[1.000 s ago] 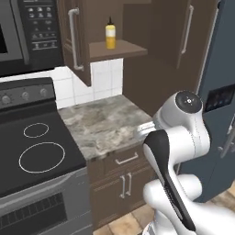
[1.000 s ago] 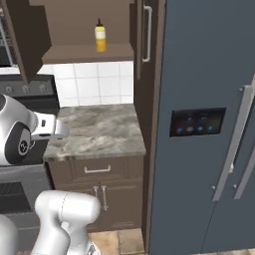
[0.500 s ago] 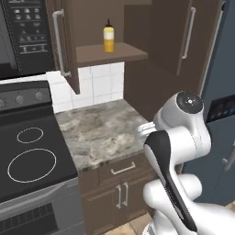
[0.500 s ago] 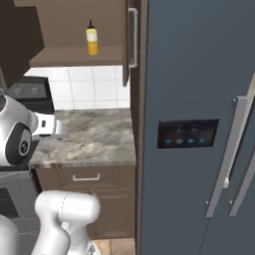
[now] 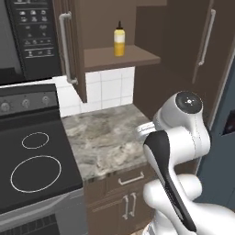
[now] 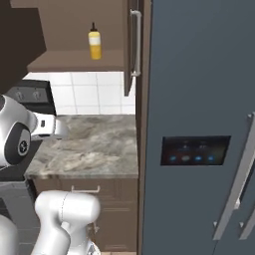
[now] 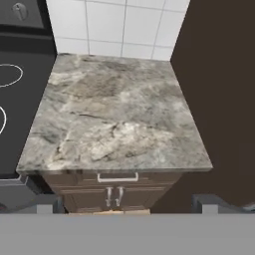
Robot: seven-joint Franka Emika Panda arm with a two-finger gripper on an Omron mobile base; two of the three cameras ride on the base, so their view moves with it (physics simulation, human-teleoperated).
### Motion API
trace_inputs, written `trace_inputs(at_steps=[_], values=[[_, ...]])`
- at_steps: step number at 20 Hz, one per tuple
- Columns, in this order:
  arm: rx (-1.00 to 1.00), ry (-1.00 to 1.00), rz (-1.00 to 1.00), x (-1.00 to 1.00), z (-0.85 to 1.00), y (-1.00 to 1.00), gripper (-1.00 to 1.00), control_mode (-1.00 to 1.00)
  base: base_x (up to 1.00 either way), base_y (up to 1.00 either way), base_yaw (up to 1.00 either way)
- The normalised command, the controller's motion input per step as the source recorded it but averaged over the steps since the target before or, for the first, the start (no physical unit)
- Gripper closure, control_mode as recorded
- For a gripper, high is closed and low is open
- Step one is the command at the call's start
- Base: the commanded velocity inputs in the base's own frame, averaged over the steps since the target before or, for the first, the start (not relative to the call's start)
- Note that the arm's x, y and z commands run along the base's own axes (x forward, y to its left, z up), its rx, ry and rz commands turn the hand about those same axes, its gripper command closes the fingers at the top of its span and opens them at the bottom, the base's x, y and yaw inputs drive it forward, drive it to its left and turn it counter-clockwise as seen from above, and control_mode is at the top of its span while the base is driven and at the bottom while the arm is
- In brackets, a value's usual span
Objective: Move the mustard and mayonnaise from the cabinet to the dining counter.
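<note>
Mustard: a small slim yellow squeeze bottle with a dark pointed nozzle cap (image 5: pixel 119 40) stood upright on the shelf of the cabinet, at twelve o'clock in the left base view.
Cabinet: the dark brown wooden wall cabinet (image 5: pixel 114 57) hung with both panelled doors swung open, its long silver bar handles (image 5: pixel 66 48) vertical.
Worktop: a small grey-brown veined marble worktop (image 7: pixel 117 117) lay below the cabinet, at six o'clock from the bottle.
Stove: a black glass stove (image 5: pixel 32 160) sat just beside the worktop at nine o'clock.
Refrigerator: a tall slate-grey refrigerator (image 6: pixel 199 124) stood at three o'clock.
Gripper: the two-finger gripper (image 7: pixel 127 211) hovered above the worktop's front edge, fingers spread wide, holding nothing.
</note>
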Motion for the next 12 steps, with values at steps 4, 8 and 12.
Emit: trace_inputs(at_steps=[4, 8, 12], values=[[0.00, 0.00, 0.00, 0.00, 0.00, 0.00, -1.00, 1.00, 0.55, -0.05, 0.12], [0.00, 0.00, 0.00, 0.00, 0.00, 0.00, -1.00, 1.00, 0.59, -0.03, 0.16], [0.00, 0.00, 0.00, 0.00, 0.00, 0.00, -1.00, 1.00, 0.43, -0.14, 0.18]])
